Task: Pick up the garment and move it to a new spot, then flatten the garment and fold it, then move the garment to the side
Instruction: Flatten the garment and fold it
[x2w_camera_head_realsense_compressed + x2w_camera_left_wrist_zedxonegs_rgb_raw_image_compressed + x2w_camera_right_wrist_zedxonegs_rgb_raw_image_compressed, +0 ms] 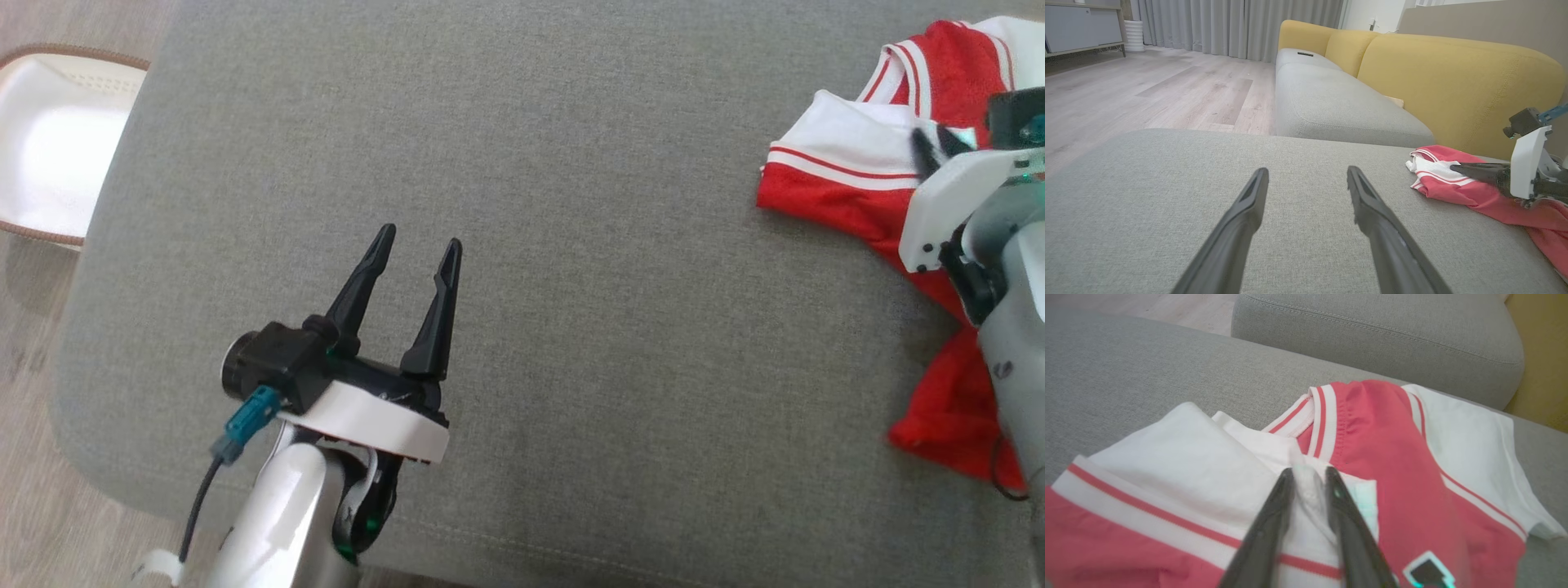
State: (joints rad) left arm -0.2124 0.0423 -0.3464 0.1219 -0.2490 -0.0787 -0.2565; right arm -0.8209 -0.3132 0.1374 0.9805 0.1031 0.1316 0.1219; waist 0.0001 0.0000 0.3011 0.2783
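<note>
red-and-white garment (849, 175) crumpled at the right edge of the grey cushion (571, 163)
right gripper (1308, 475) pinches a ridge of its white cloth between nearly closed fingers; left gripper (419, 239) hovers spread wide and empty over bare cushion.

Soft, even daylight, bright and diffuse; shadows on the grey cushion (571, 204) are faint. The right wrist view is hazy: the garment (1392, 457) looks washed out, the right gripper (1309, 472) blurred near the lens
</note>
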